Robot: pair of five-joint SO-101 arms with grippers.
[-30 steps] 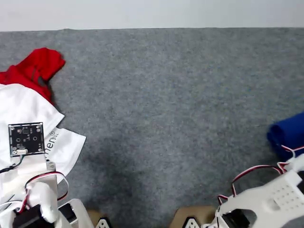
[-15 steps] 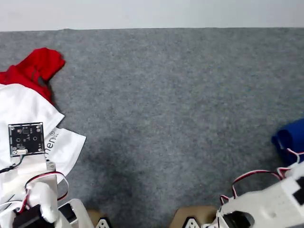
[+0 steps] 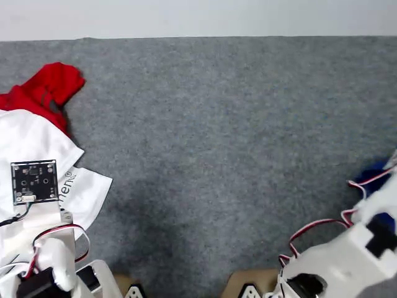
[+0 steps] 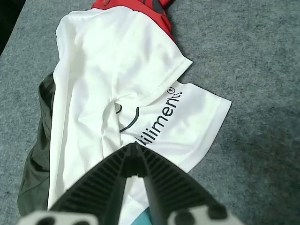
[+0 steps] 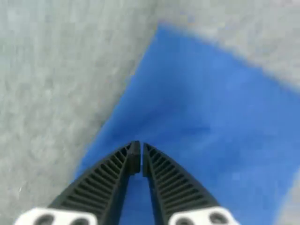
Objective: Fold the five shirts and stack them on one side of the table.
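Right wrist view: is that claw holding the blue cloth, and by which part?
It cannot be told. The right gripper is shut, its tips over the blue shirt near one edge, but no pinched cloth shows.

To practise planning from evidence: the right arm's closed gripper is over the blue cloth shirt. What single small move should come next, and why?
Probably open the right gripper and lower it onto the blue cloth shirt. Its jaws are closed, with the tips over the cloth near the edge that meets the grey felt table, so it must open before it can pinch that edge.
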